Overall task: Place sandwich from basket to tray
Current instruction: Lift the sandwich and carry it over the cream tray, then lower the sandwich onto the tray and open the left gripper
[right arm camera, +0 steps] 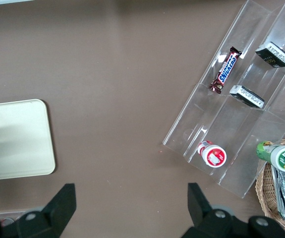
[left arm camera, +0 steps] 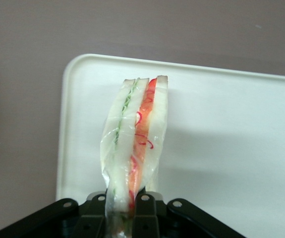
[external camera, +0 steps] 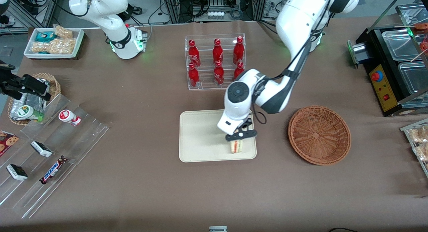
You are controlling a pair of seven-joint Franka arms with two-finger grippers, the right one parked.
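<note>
While end effector [external camera: 238, 140] grips, wrapped sandwich [left arm camera: 135, 141] stands upright.

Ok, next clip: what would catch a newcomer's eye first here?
Probably the gripper over the cream tray, shut on the wrapped sandwich, whose red and green filling faces the front camera. Next, the wicker basket beside the tray, toward the working arm's end, and the rack of red bottles farther from the front camera.

I see robot lab staged as snack shop: brown-covered table [external camera: 140, 178], clear acrylic rack of red bottles [external camera: 216, 61], cable-strewn equipment frames [external camera: 214, 4]; gripper [external camera: 241, 135] over tray.
</note>
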